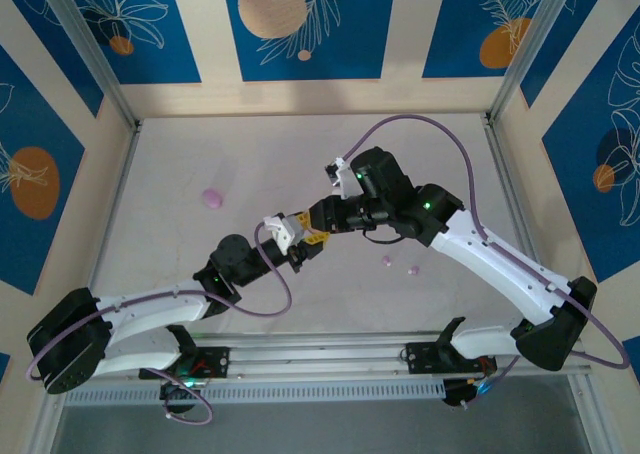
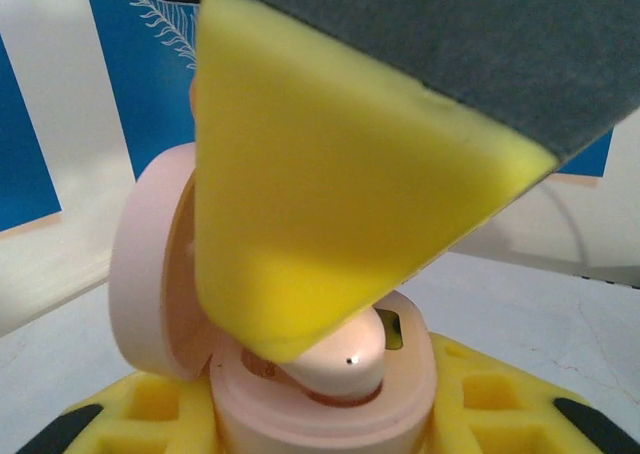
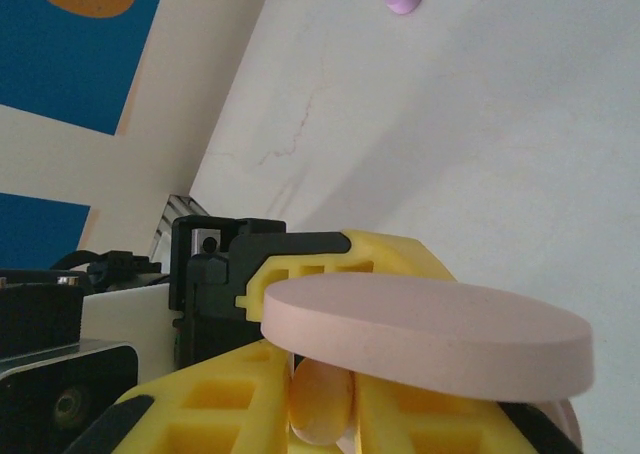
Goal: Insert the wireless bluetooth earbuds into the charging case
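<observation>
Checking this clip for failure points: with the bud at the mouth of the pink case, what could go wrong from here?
1. The earbud looks only partly seated in the charging case, under a finger of the right hand. If it is released tilted, it might pop out.
2. The open lid stands right beside that finger. A nudge could swing it shut or twist the case in the left hand.

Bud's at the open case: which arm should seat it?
Right. The right gripper pinches the earbud at a socket of the open charging case; the left gripper clamps that case, so it likely should only steady it.
</observation>
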Robot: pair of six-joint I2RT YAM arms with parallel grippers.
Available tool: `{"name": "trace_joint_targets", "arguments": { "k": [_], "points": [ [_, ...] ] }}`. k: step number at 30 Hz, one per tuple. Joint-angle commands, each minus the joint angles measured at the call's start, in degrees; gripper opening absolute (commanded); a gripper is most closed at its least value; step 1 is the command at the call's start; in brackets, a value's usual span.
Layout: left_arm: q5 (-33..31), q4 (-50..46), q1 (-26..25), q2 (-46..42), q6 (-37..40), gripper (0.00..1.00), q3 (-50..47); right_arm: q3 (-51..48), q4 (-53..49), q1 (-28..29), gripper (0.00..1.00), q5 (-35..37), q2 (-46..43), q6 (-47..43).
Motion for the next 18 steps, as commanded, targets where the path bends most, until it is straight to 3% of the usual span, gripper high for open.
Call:
{"name": "trace_joint_targets", "arguments": {
  "k": [1,18],
  "points": [
    [-0.9,3.4,-0.7,-0.4,-0.4,0.32,1.9,2.0,-3.5,0.5,0.23,2.3,0.3,-1.2],
    [-0.7,3.1,-0.8,-0.3,-0.3,0.32,2.0,4.7,-5.7,1.0,0.29,3.8,1.5,-1.7]
  ]
}}
